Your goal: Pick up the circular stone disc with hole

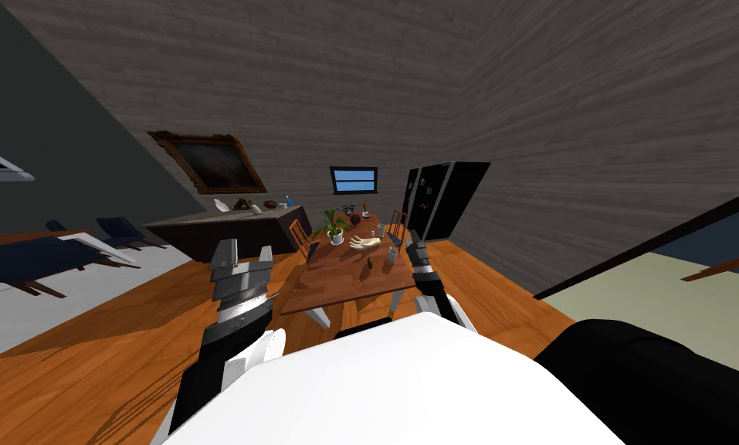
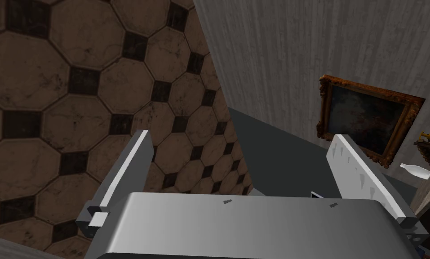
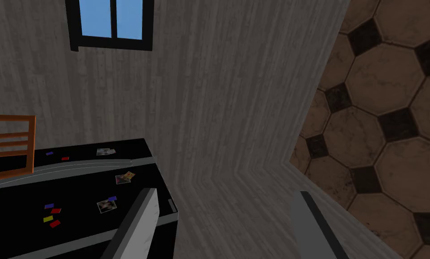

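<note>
A brown wooden dining table (image 1: 337,287) stands ahead of me with several small things on it. Among them a small dark round thing (image 1: 354,219) lies at the far end; I cannot tell whether it is the disc with a hole. My left gripper (image 1: 243,255) is raised at the table's near left side, well short of those things. In the left wrist view the left gripper (image 2: 241,180) is open and holds nothing. My right gripper (image 1: 416,247) hovers by the table's right edge. The right wrist view shows the right gripper (image 3: 225,225) open and holding nothing too.
On the table stand a potted plant (image 1: 332,224), a pale hand-shaped figure (image 1: 365,242) and small cups. Chairs (image 1: 301,234) flank it. A dark sideboard (image 1: 228,228) with small items is at the back left, a black fridge (image 1: 446,198) at the back right, and dark blue seats (image 1: 20,261) at the left.
</note>
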Controlling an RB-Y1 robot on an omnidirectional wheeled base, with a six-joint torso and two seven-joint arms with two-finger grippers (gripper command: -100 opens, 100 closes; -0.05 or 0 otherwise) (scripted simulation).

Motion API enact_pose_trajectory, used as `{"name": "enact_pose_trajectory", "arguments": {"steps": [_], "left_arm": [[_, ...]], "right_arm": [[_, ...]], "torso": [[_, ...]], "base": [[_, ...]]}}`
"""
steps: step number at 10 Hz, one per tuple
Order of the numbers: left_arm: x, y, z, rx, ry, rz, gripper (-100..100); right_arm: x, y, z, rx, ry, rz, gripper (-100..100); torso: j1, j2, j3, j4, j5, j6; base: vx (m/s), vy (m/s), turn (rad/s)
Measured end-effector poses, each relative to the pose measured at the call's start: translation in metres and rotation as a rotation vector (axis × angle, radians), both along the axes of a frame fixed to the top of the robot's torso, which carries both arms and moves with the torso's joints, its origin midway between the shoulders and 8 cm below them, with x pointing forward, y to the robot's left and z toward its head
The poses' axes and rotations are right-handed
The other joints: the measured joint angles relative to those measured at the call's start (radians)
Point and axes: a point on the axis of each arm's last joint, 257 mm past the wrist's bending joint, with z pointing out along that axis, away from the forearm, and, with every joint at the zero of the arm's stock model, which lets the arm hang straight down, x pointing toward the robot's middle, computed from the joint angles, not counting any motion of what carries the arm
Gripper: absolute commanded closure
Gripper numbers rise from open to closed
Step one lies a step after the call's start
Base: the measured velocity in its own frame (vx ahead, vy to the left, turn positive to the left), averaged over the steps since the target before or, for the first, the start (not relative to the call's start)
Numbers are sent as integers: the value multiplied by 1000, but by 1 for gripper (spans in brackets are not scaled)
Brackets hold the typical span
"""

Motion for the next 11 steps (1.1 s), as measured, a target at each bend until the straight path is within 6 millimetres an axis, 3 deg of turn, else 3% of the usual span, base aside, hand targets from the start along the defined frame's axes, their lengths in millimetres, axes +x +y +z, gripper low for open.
{"name": "enact_pose_trajectory", "arguments": {"steps": [4,8,11], "left_arm": [[0,0,0,0,0,0,0],[0,0,0,0,0,0,0],[0,0,0,0,0,0,0]], "right_arm": [[10,0,-23,-28,74,51,-100],[34,-7,-74,-1,215,96,-100],[48,-18,-107,43,308,105,-100]], "torso": [[9,5,3,1,2,0],[11,7,4,1,3,0],[7,3,2,1,2,0]], "base": [[-71,133,-34],[-104,181,-52],[-56,112,-32]]}}
